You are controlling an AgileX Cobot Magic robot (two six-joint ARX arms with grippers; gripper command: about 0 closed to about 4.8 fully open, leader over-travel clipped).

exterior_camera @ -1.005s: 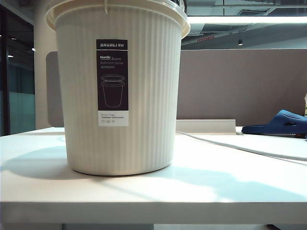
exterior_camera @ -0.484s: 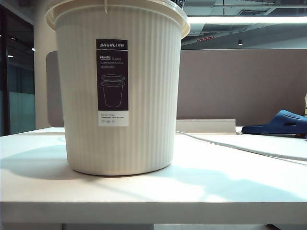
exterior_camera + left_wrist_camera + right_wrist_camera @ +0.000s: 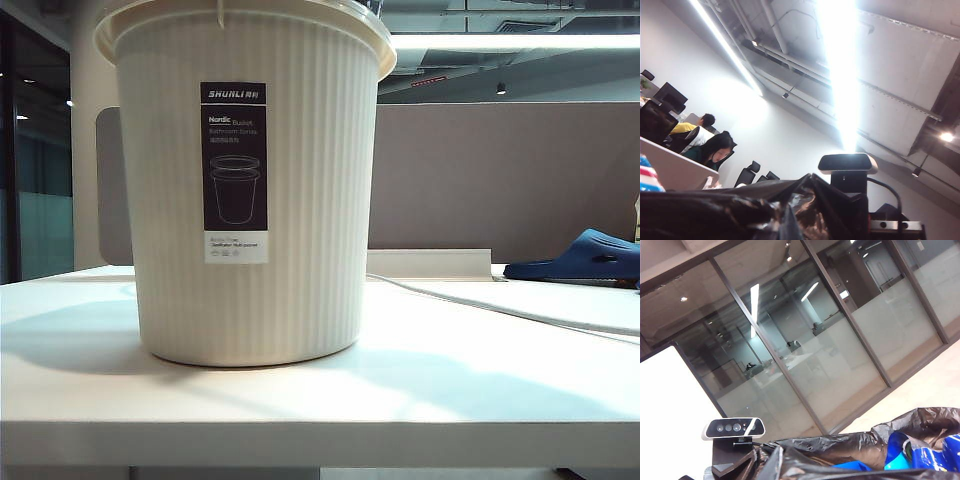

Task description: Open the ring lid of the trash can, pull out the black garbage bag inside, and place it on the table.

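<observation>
The trash can (image 3: pixel 245 190) stands upright on the bench (image 3: pixel 420 390), mouth toward twelve o'clock. Both grippers, unseen, are clenched near the black garbage bag (image 3: pixel 850 450).

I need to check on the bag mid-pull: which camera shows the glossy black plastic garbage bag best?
The right wrist view: the glossy, crinkled black plastic garbage bag spreads open there, blue items visible inside. The left wrist view shows only a dark bunched stretch of it. The exterior view shows none of it, just the ribbed cream-white plastic trash can. Neither gripper is visible.
</observation>
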